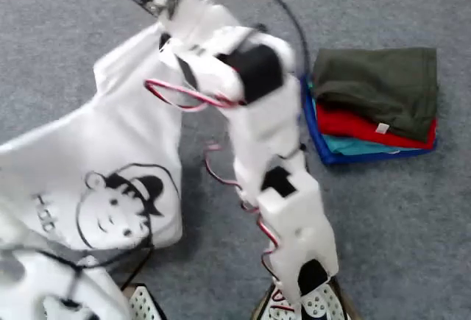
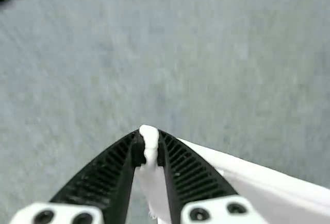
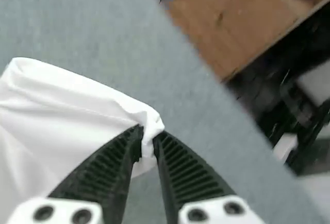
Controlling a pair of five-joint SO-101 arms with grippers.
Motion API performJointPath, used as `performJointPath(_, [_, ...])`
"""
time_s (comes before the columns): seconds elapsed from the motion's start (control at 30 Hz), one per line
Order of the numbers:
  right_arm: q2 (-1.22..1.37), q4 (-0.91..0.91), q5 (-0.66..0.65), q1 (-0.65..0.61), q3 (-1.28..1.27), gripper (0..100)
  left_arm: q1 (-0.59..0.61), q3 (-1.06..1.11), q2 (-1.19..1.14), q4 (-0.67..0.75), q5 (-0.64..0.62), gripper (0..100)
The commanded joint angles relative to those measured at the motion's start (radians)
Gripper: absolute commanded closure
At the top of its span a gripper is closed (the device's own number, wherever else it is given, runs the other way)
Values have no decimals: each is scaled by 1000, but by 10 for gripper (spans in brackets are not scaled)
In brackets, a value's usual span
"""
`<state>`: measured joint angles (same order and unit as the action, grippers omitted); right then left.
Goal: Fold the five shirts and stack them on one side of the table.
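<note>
While the white shirt [image 1: 110,151] hangs over the table [image 1: 412,217], well apart from the folded stack [image 1: 375,103], the left gripper [image 2: 148,142] and right gripper [image 3: 148,135] each clench one of its edges, so the last fold seems underway, needing both edges carried over together.

You've got white plastic arm segments [image 1: 283,210], black servo blocks [image 1: 259,70], looping pink-red cables [image 1: 180,96]; left gripper [image 2: 148,140] and right gripper [image 3: 147,135] have black ribbed fingers [image 2: 111,175], white screw-holed bases [image 2: 62,214].
</note>
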<state>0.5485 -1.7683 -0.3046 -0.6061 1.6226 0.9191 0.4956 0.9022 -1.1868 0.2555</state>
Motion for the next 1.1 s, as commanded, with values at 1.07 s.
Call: performJointPath(1.07, [-865,443,-8,-45,-349,997,160,-735,378,-293,-146,981])
